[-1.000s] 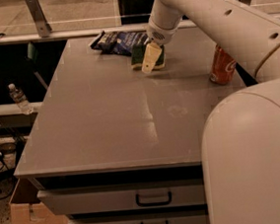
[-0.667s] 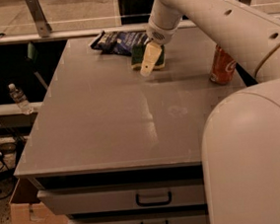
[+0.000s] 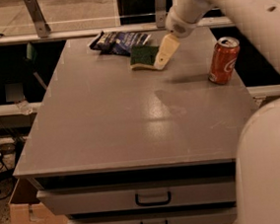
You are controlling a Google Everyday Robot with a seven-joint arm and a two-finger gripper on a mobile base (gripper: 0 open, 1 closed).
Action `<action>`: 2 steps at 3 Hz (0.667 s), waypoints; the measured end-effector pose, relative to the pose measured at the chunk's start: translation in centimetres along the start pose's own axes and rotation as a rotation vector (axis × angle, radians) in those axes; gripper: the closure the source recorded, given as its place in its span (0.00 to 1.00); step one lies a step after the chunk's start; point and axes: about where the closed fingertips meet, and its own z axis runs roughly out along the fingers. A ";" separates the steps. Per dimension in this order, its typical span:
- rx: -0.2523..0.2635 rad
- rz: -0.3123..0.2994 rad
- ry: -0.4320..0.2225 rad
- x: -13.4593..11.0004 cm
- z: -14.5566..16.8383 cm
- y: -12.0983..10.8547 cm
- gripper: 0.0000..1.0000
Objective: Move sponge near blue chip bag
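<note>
The sponge (image 3: 143, 57) lies flat on the grey table (image 3: 131, 120) at the back, dark green side up with a pale yellow edge. It sits just in front of the blue chip bag (image 3: 119, 40) and touches or nearly touches its front edge. My gripper (image 3: 164, 53) hangs from the white arm just right of the sponge, tips down at the sponge's right edge. It looks open and holds nothing.
An orange soda can (image 3: 223, 60) stands upright at the right side of the table. My white arm and base (image 3: 268, 161) fill the right of the view. Drawers (image 3: 153, 198) sit under the tabletop. A cardboard box (image 3: 29, 219) stands on the floor at the left.
The gripper has shifted a little right and up off the sponge. The sponge now lies uncovered on the table by the bag.
</note>
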 end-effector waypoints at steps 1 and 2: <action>0.027 0.008 -0.122 2.6 -4.2 -2.6 0.00; 0.055 -0.017 -0.199 3.9 -9.2 -4.2 0.00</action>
